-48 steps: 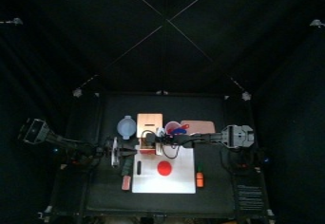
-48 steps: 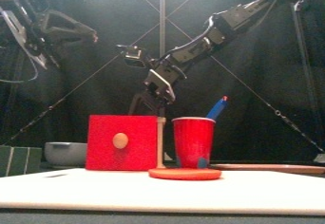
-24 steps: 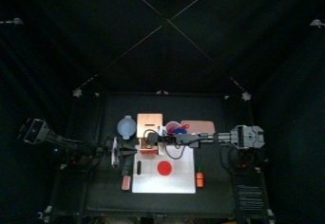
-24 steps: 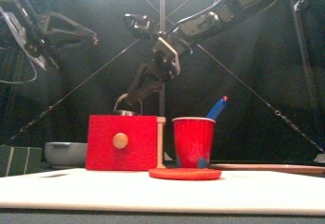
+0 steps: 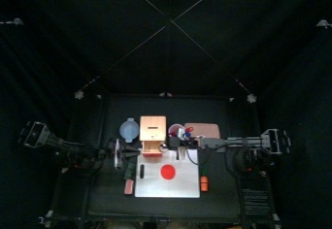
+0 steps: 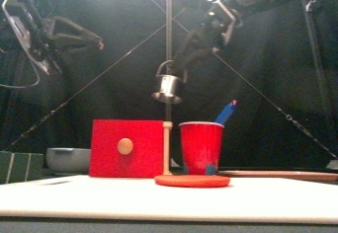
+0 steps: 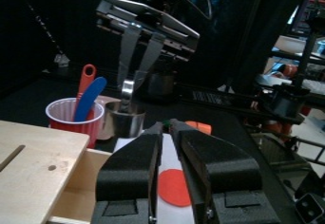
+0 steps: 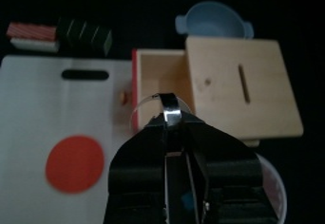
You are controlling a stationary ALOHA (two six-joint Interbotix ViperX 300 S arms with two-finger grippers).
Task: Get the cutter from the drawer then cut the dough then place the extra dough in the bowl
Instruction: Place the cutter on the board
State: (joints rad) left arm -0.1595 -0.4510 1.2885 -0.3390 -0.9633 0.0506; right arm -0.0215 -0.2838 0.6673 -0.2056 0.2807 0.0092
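front view alone: cutter [image 6: 166,95] in midair

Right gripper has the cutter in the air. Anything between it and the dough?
Nothing visible lies on or over the dough. The cutter hangs from the right gripper above the gap between wooden box and red cup. The cup stands just behind the dough, so it is probably the one thing to clear.

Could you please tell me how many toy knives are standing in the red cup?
2: a blue knife and a red knife, side by side in the red cup. The front view shows only the blue one; none seems hidden.
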